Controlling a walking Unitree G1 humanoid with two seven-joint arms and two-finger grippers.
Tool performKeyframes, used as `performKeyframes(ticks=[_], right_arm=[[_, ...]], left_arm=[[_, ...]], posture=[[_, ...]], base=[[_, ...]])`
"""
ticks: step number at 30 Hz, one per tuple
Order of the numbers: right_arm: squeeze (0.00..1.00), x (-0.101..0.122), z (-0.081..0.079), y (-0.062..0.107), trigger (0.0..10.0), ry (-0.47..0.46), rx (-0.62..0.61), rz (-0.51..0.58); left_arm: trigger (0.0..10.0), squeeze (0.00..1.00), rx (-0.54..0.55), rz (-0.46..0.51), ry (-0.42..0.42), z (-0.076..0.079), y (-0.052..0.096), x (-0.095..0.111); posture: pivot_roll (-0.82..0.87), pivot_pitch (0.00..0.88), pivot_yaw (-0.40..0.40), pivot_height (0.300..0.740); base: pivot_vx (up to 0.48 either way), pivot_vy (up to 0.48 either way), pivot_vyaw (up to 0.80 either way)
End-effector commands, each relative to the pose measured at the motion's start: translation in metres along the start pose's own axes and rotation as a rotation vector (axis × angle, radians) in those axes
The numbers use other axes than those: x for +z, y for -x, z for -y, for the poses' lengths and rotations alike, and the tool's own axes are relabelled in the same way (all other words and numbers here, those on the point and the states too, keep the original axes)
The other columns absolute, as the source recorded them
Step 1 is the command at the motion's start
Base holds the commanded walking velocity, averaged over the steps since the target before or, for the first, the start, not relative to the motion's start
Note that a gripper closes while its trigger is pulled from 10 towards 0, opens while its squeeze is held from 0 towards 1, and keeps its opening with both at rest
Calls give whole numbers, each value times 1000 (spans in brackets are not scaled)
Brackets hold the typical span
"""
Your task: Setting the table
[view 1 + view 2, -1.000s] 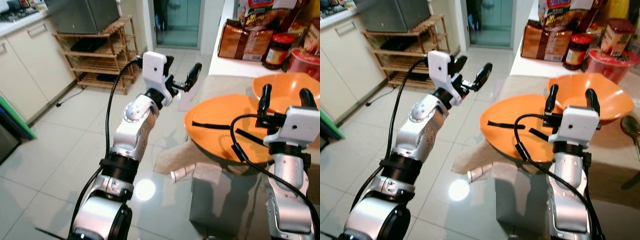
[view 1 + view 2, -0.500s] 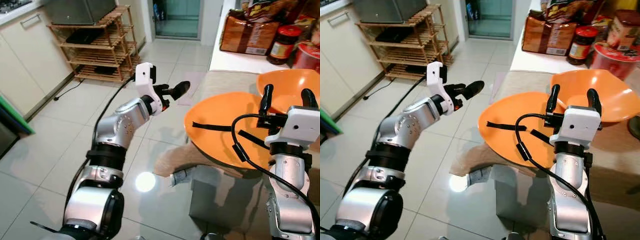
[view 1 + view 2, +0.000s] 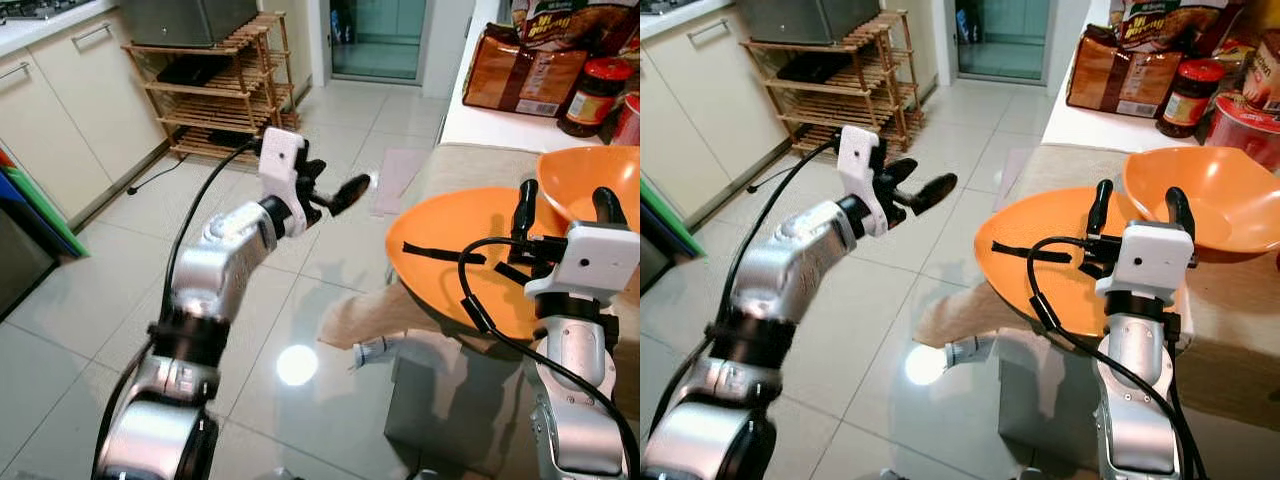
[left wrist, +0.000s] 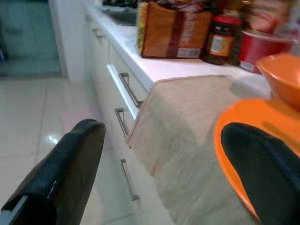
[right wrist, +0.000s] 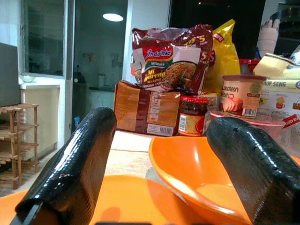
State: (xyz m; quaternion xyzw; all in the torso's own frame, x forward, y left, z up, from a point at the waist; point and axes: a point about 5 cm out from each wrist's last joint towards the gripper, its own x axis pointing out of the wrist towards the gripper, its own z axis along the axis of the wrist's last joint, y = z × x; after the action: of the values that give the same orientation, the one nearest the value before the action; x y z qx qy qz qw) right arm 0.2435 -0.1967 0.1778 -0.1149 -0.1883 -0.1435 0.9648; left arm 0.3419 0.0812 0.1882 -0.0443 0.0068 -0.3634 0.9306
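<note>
1. Two orange dishes sat on the beige cloth [image 3: 455, 165] in the left eye view: a flat orange plate [image 3: 440, 225] whose rim hung past the counter edge, and an orange bowl [image 3: 585, 175] just behind it. The left gripper [image 3: 335, 190] reached out over the tiled floor [image 3: 120, 290], well apart from the plate
2. In the right eye view, the right gripper [image 3: 1137, 208] stood over the plate's back part with its fingers spread, holding nothing. Its black cable [image 3: 1040, 300] looped through the air above the plate; as I judged it, that cable could drag the overhanging plate off when the arm moved
3. In the left wrist view, the left fingers [image 4: 70, 164] were spread and empty, the plate rim [image 4: 225, 140] beside one of them. A careless sweep could knock the rim
4. In the right wrist view, the bowl lay between the spread fingers [image 5: 79, 159], with a jar [image 5: 190, 117] and packets behind. Pushing forward could shove the bowl into them
</note>
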Motion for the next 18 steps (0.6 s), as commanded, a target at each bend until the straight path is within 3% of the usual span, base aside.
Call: performKeyframes(ticks=[1,4,11,12,13,18], right_arm=[[0,-1,2,3,10000,1,-1,-6],[0,-4,4,7,10000,7,0,-18],[0,-5,2,7,10000,7,8,-22],[0,-5,1,6,10000,6,10,-21],[0,-5,0,6,10000,3,12,-20],[0,-4,0,6,10000,2,7,-18]], left_arm=[[10000,0,5,30,-60,0,12,3],[10000,0,4,32,-105,0,33,-6],[10000,0,-18,31,-128,3,52,-10],[10000,0,-24,31,-77,5,53,-11],[10000,0,-24,29,77,10,50,-12],[10000,0,-51,27,310,20,44,-13]], posture=[[-36,0,101,740],[-20,0,96,740],[-4,0,94,740],[-1,0,94,740],[-4,0,97,740],[-17,0,102,740]], base=[[0,0,0],[0,0,0],[0,0,0],[0,0,0],[0,0,0],[0,0,0]])
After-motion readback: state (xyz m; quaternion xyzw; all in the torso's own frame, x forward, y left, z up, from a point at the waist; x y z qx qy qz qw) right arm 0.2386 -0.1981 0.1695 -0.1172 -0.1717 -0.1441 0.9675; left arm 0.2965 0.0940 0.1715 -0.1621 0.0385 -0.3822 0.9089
